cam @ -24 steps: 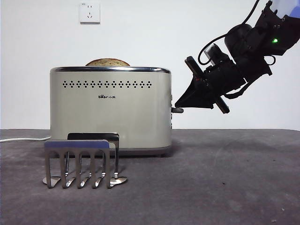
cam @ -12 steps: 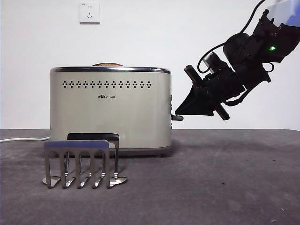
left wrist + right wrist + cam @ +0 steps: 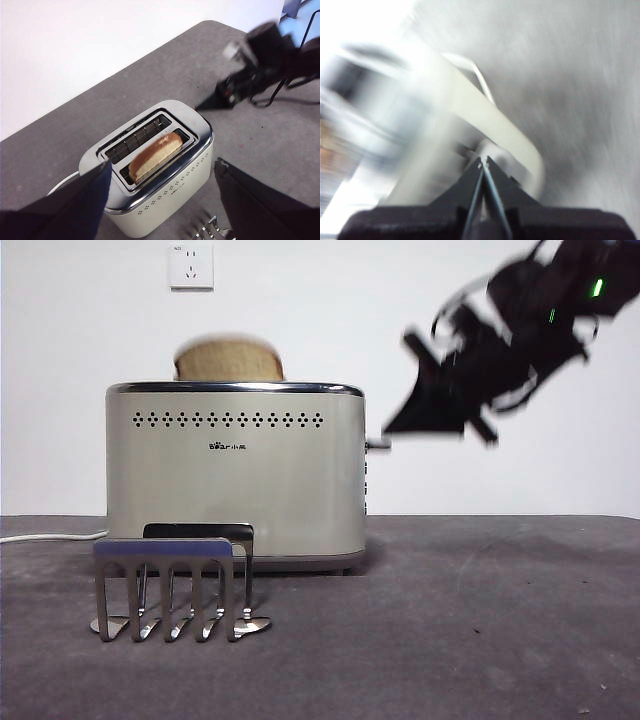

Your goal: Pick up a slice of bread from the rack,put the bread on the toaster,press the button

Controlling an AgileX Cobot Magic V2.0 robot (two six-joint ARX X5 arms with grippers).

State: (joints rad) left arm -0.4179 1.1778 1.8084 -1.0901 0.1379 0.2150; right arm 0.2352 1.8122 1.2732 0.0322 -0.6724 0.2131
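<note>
Bread: the thick wholemeal slice of bread (image 3: 229,360) with tan face and dark crust is standing in one slot of the toaster, its rounded top projecting well above the chrome rim; the left wrist view is showing it in the slot nearer the vent-hole side.
Toaster: the large boxy cream-beige toaster (image 3: 236,480) with chrome rim and a row of dark vent holes is sitting upright on the dark grey table (image 3: 480,640).
Rack: the small shiny steel toast rack (image 3: 175,585) of comb-like plates is standing in front of the toaster, carrying no bread.
Lever: the small chrome lever knob (image 3: 377,443) is sitting high on the toaster's side.
Right gripper: the right gripper (image 3: 395,427) is showing motion blur, its tip just beside the lever; its jaws are pressed together on nothing.
Left gripper: the left gripper (image 3: 160,200) is hanging above the toaster, well apart from it, jaws spread wide and holding nothing.
Done: pick-up and placement are reading as complete.
Remaining: judging by the raised bread and high lever, the press is not latching; a firm downward press is probably outstanding.
</note>
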